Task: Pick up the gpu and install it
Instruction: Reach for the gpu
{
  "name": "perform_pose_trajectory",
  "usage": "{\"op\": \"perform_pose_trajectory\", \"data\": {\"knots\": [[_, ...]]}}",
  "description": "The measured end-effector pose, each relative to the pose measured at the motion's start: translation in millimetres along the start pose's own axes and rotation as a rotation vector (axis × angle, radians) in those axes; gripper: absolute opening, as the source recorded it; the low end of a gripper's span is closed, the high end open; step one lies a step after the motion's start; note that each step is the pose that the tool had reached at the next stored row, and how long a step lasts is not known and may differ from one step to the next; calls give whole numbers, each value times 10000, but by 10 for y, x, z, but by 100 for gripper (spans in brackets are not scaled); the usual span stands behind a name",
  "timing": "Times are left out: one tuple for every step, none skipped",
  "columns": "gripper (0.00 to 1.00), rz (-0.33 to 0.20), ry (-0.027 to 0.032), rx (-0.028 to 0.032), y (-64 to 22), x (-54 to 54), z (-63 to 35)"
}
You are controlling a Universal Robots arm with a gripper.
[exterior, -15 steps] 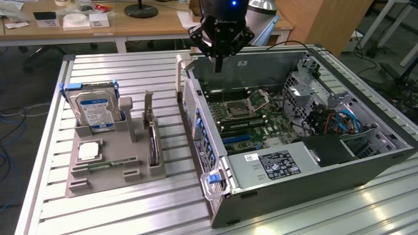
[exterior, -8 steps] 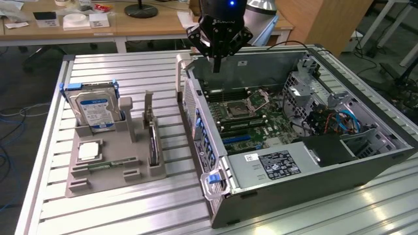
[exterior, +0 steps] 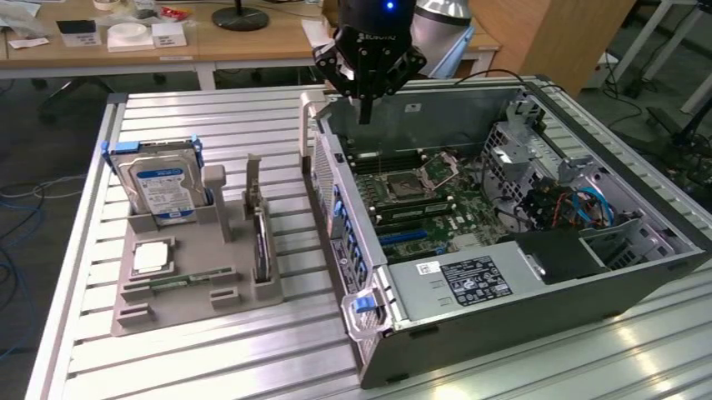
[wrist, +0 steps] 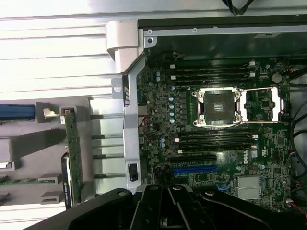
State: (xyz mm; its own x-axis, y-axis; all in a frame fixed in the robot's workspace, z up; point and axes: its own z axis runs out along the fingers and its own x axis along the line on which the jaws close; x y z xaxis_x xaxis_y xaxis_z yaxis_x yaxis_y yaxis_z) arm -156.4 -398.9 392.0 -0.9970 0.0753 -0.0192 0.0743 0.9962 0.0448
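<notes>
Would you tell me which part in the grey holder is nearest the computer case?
The thin dark card standing on edge; the hard drive and flat chip sit farther away.

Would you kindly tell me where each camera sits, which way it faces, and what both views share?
Exterior view: off the arm, raised, looking down across the slatted table at the open computer case and grey parts holder; the gripper hangs over the case's far edge.
Wrist view: on the wrist, looking down at the motherboard; the gripper's dark body shows.
Shared: the CPU socket and the gpu standing on edge in the holder.
</notes>
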Motion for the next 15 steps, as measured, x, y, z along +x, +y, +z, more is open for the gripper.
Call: {"op": "perform_pose_trajectory", "data": {"knots": [[11,0,0,1,-1,10,0],[11,0,1,1,-2,27,-1],[11,1,0,0,-3,49,-1],[11,0,0,0,-5,66,-1],[11,1,0,1,-6,80,-1],[11,0,0,0,-7,94,-1],[11,0,0,0,-8,107,-1],[11,0,0,0,-9,120,-2],[11,0,-1,0,-10,131,-2],[11,1,-1,-1,-10,138,-1],[11,1,0,-1,-10,144,-1],[11,0,1,0,-11,148,-1],[11,1,3,1,-11,153,-2],[11,1,4,0,-12,157,-1],[11,1,5,0,-12,161,-1]]}}
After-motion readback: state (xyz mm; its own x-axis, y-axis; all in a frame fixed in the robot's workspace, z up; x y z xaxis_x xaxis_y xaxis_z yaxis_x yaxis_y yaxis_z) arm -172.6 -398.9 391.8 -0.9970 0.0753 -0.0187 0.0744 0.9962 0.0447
